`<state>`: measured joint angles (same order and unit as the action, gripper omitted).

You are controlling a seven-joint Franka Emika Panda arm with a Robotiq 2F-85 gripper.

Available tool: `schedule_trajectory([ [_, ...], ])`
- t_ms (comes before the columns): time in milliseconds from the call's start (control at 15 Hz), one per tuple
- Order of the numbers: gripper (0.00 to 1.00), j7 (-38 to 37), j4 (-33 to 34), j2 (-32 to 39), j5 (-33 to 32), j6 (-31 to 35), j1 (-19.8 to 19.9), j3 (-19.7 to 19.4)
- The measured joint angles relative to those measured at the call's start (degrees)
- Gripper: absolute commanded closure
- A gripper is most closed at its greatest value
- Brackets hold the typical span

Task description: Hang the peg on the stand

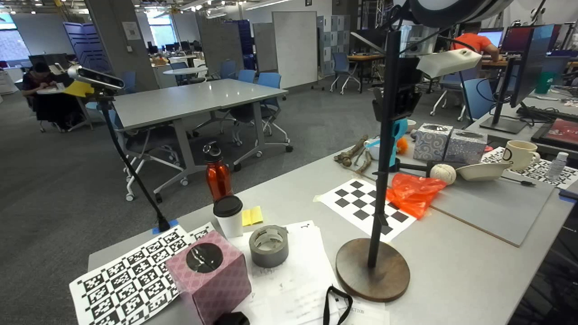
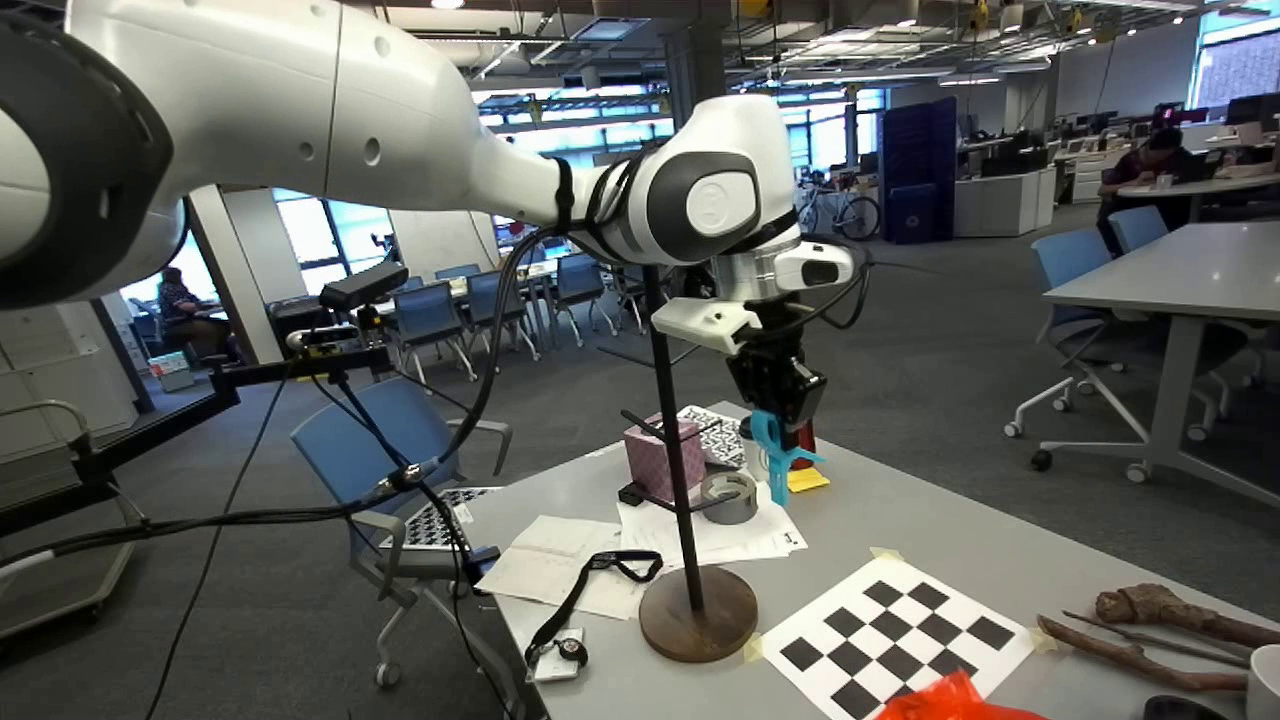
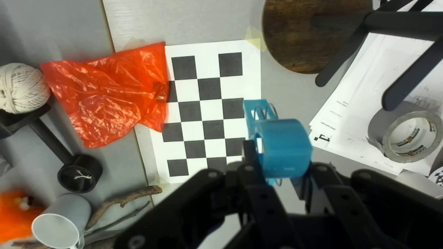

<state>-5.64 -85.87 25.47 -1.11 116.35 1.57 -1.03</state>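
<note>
My gripper (image 3: 281,164) is shut on the light-blue peg (image 3: 285,147), its black fingers pressing both sides of the rounded upper part. In an exterior view the peg (image 2: 773,455) hangs legs down in the air beneath the gripper (image 2: 785,415), above the table. The stand's black pole (image 2: 672,400) rises upright from a round brown base (image 2: 698,615), left of the peg there and apart from it. In another exterior view the pole (image 1: 382,189) partly covers gripper and peg (image 1: 398,131). Short black prongs (image 3: 412,74) of the stand reach in at the wrist view's upper right.
Grey tape (image 1: 269,246), a pink tissue box (image 1: 210,275), a lidded white cup (image 1: 229,219) and a red bottle (image 1: 218,178) stand on the stand's far side. A checkerboard sheet (image 3: 207,114), orange-red plastic (image 3: 114,93), sticks (image 3: 121,200) and a mug (image 3: 62,221) lie opposite.
</note>
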Motion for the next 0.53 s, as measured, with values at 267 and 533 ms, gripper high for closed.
schedule_trajectory([
  [267, 0.94, -0.02, 0.0, -0.43, -0.47, -0.07, 0.0, -0.38],
  [533, 0.94, -0.02, 0.0, -0.79, -0.55, -0.15, 0.0, -0.7],
])
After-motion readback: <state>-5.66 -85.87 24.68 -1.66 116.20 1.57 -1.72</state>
